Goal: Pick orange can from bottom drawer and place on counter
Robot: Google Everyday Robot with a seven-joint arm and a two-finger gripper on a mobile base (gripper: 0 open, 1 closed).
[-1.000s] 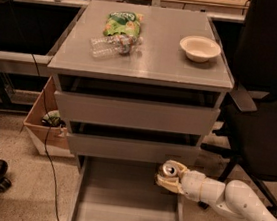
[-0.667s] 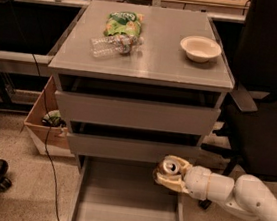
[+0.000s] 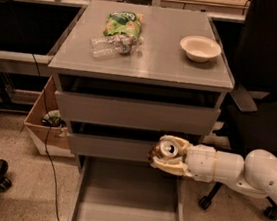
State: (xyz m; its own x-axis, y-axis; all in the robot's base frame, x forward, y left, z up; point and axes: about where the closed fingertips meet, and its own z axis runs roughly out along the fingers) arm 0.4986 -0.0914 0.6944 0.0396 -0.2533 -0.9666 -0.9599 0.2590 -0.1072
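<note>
Status: the gripper (image 3: 160, 155) is clenched around the orange can (image 3: 168, 148), gripping its body with the silver top and pull tab exposed. It sits to the right of centre, above the open bottom drawer (image 3: 127, 204) and level with the front of the middle drawer (image 3: 106, 147). The arm reaches in from the right. The can is clear of the drawer tray, which shows nothing else inside.

Assessment: pick complete, transfer in hand – placement on the tabletop (image 3: 160, 60) not yet done.

Tabletop contents: a white bowl (image 3: 200, 48) at far right, a crushed clear bottle (image 3: 111, 46) left of centre, and a green bag (image 3: 123, 24) just behind it. The near centre and near right are bare.

Recommendations for the lift:
- Keep the can outward, toward the near side, while raising it. The path up in front of the drawers is clear, but drifting inward too early risks a knock.
- Keep the grip firm and the can's tilt steady – a smooth metal wall can slip.
- Clear the edge fully, then travel inward and set down on the bare near patch between bottle and bowl, well apart from both.
- Release only once the base sits flat.
</note>
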